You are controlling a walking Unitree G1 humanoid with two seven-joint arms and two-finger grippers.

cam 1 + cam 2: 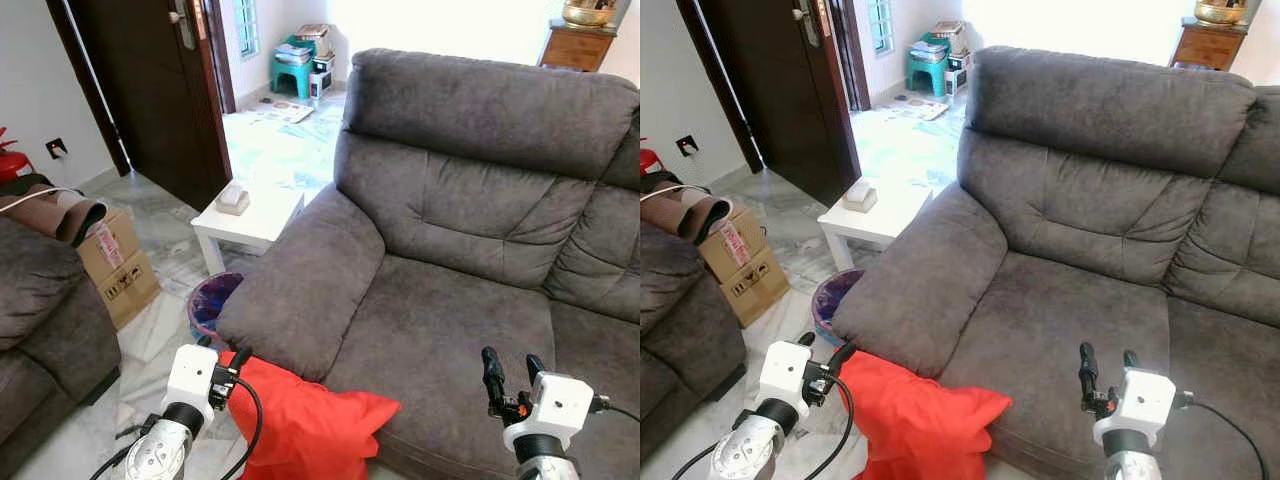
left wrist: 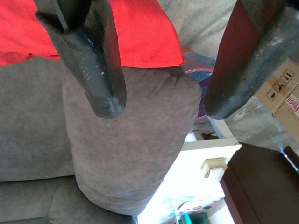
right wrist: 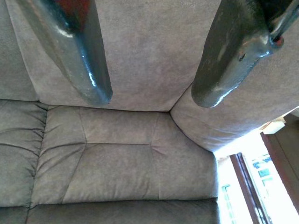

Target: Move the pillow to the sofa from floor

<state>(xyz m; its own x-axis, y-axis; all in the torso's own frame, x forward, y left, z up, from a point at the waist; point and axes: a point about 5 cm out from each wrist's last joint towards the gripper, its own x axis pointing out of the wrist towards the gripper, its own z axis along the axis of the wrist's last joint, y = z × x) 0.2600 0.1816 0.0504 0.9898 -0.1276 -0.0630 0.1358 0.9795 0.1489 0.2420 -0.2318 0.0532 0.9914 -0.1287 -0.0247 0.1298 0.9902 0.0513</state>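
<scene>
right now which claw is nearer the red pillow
Left. The left claw sits at the red pillow's upper edge, beside the sofa armrest. The right claw is over the seat, well apart.

The pale marble floor (image 1: pixel 150 335) carries a grey sofa (image 1: pixel 450 300), and a red pillow (image 1: pixel 300 420) lies on the tiles against the sofa's front edge, under its armrest. A small white table (image 1: pixel 250 222), a cardboard box (image 1: pixel 118 265) and a purple bin (image 1: pixel 212 303) also stand on the floor nearby

Red pillow (image 1: pixel 305 425), dark grey sofa (image 1: pixel 470 210)
</scene>
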